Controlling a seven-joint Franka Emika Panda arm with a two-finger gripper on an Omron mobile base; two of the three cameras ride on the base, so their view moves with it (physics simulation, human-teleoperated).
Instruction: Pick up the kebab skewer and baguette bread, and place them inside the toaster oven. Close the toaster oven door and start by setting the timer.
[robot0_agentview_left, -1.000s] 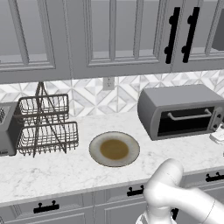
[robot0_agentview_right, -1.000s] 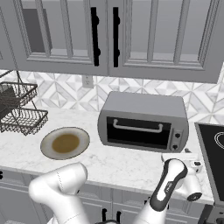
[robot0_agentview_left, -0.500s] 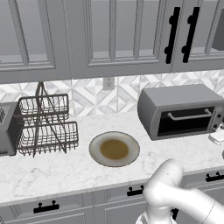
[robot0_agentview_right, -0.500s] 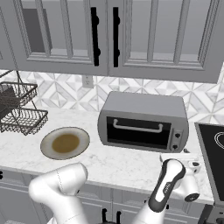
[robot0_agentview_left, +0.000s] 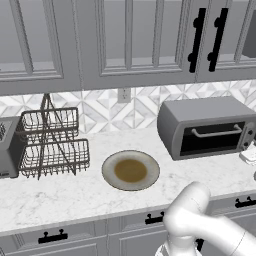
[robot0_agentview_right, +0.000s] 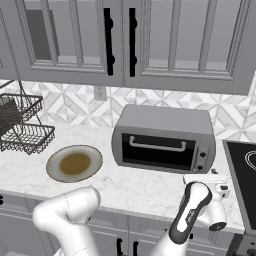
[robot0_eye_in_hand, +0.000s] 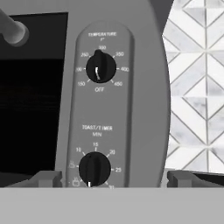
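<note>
Timer step, judged in hand: toaster oven door (robot0_agentview_right: 159, 152) shut, gripper (robot0_eye_in_hand: 113, 178) squared to the control strip at the right edge of the toaster oven (robot0_agentview_right: 165, 137), on the marble counter (robot0_agentview_right: 125, 187) against the backsplash. Jaws spread wide, holding nothing, straddling the lower timer knob (robot0_eye_in_hand: 94, 168).

- Advice: centre on the timer knob, not the temperature knob (robot0_eye_in_hand: 100, 68) above; advance straight, close on the knob's ridge, then turn off the zero mark; keep clear of the door handle (robot0_eye_in_hand: 13, 30).
- Kebab skewer and baguette bread: cannot tell through the dark glass; presumably inside.

Count:
- Knobs: two.
- Plate (robot0_agentview_left: 131, 170), bare: one.
- Wire dish rack (robot0_agentview_left: 52, 142): one.
- Slot toaster (robot0_agentview_left: 7, 147): one.
</note>
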